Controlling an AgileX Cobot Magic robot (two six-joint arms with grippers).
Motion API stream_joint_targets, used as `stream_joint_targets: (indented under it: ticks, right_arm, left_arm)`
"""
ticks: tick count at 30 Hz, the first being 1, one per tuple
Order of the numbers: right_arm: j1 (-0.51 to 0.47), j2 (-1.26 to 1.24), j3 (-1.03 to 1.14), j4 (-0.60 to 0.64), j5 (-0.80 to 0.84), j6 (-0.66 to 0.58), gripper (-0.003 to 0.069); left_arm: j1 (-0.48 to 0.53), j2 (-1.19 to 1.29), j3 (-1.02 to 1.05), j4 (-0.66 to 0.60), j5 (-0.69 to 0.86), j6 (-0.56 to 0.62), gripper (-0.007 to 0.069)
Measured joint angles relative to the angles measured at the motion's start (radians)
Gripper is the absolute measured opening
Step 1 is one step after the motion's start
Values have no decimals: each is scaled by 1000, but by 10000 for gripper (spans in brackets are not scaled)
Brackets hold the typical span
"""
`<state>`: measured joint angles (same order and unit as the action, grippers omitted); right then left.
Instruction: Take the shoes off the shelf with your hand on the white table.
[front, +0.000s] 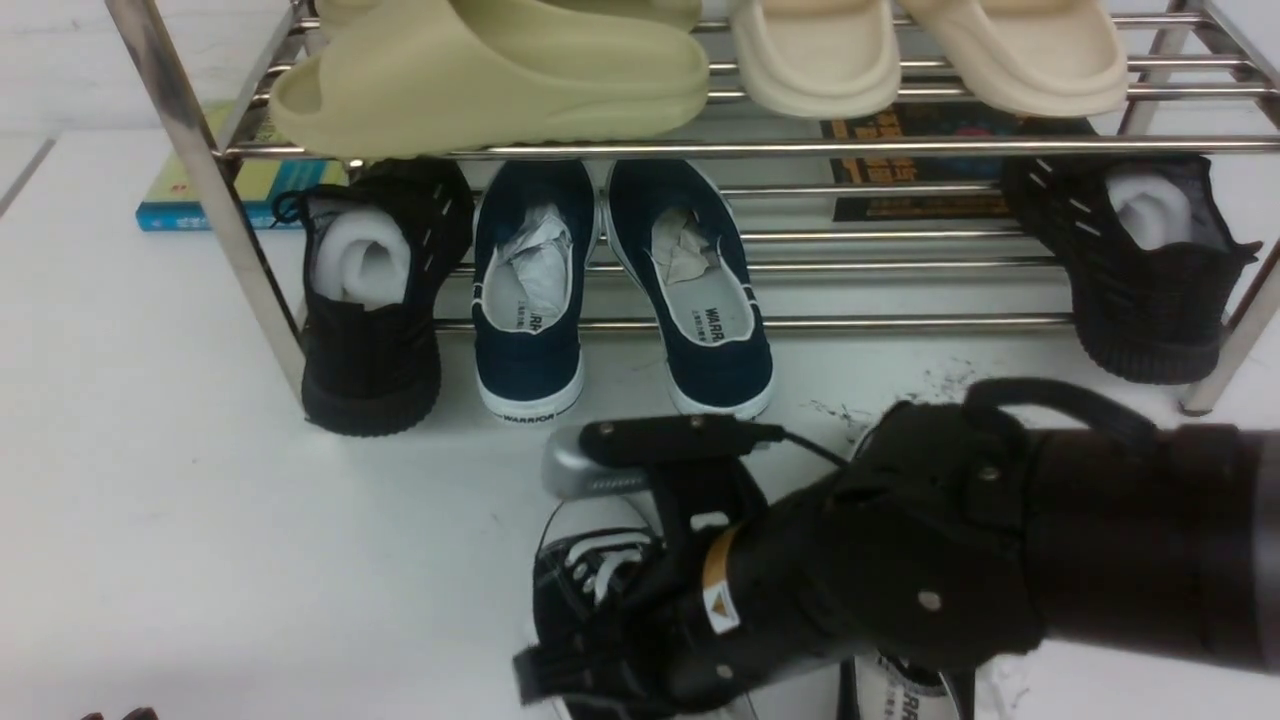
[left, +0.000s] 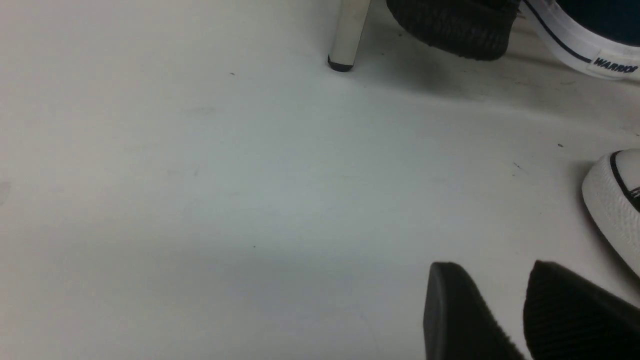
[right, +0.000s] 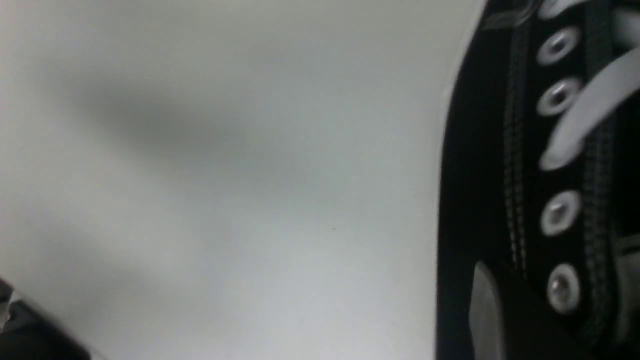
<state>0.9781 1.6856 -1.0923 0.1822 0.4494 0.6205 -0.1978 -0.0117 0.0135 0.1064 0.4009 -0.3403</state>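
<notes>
— On the white table (front: 150, 500) yet, that black canvas sneaker (front: 585, 575)?
— Yes, before the shelf (front: 200, 170), under my right gripper (front: 560, 680); gripping or released, I cannot tell. Next, I reckon: let go, lift clear

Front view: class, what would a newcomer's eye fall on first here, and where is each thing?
The bulky black right arm fills the near right, its right gripper low over a black canvas sneaker with white laces on the white table. Behind stands the chrome shelf. Navy slip-ons marked WARRIOR sit on its lower tier between two all-black knit sneakers, with pale slides on top.
</notes>
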Motion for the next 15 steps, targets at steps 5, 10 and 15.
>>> stream_joint_targets:
  ticks: [5, 10, 15]
  right_arm:
    - [-46, 1, 16, -107, 0, 151, 62]
    - [-74, -7, 17, -173, 59, 254, 83]
    - [-85, -14, 17, -245, 73, 341, 140]
  left_arm:
    - [0, 0, 0, 0, 0, 0, 242]
    - [0, 0, 0, 0, 0, 0, 242]
    - [0, 0, 0, 0, 0, 0, 242]
